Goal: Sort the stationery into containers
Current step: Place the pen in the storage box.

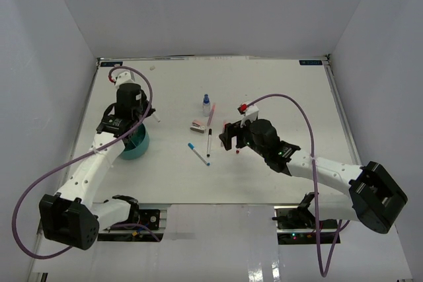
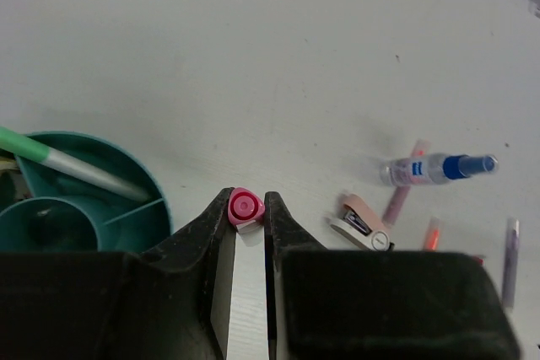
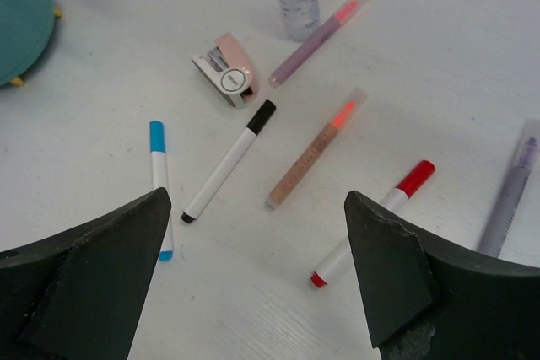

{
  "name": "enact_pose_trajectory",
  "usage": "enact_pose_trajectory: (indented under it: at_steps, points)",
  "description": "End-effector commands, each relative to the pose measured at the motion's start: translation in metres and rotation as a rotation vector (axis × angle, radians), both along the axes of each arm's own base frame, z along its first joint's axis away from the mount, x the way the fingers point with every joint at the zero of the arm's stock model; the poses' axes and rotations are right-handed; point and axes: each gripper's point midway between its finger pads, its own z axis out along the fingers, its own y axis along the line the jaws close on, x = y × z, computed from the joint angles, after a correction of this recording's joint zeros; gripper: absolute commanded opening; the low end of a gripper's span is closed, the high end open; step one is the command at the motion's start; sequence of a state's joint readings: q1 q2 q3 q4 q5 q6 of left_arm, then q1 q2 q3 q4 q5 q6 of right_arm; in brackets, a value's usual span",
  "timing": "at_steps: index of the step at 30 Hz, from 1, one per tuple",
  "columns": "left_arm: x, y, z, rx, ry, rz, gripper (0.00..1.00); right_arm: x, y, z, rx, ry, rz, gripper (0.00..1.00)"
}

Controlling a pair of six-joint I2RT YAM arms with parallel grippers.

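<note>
So the left gripper (image 2: 249,218) is clamped on a pink marker (image 2: 245,206), pink end pointing up between the fingers. I'd guess it's held upright like that so it can drop straight into a slot. The teal cup (image 2: 135,229) sits just beside and below those fingers, not quite under them, and there's a green-and-grey pen (image 2: 76,166) leaning inside it. The right gripper (image 3: 257,208) is spread wide with nothing in it, hanging over the loose pile. A red-capped marker (image 3: 371,223) lies near one of its fingers, a blue-capped one (image 3: 159,185) near the other, and a black-capped marker (image 3: 226,164) and an orange highlighter (image 3: 314,162) lie just ahead, between the two.
</note>
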State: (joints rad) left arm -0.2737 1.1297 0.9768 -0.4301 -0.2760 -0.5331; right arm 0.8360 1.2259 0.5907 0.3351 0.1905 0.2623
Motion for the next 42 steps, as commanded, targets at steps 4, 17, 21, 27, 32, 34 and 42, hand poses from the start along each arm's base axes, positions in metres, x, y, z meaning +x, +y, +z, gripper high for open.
enact_pose_trajectory:
  at_steps: [4, 17, 21, 27, 32, 34, 42]
  points:
    - [0.002, 0.056, 0.020, 0.133, -0.034, 0.145, 0.11, 0.016, -0.020, 0.001, -0.028, 0.001, -0.127, 0.90]
    - [-0.001, 0.111, 0.019, 0.156, -0.053, 0.268, 0.12, 0.020, -0.021, -0.011, -0.079, 0.027, -0.126, 0.91]
    - [-0.001, 0.110, 0.000, 0.130, -0.020, 0.257, 0.13, 0.022, -0.024, -0.017, -0.095, 0.045, -0.150, 0.93]
    - [-0.003, 0.119, -0.022, 0.112, 0.020, 0.281, 0.18, 0.025, -0.027, -0.023, -0.116, 0.069, -0.180, 0.94]
    - [-0.002, 0.118, -0.029, 0.089, 0.025, 0.269, 0.32, 0.028, -0.036, -0.027, -0.138, 0.080, -0.228, 0.96]
    - [-0.002, 0.119, -0.030, 0.085, 0.029, 0.268, 0.37, 0.028, -0.038, -0.030, -0.142, 0.090, -0.240, 0.97]
    - [-0.001, 0.119, -0.024, 0.068, 0.010, 0.258, 0.56, 0.029, -0.039, -0.043, -0.164, 0.154, -0.276, 0.98]
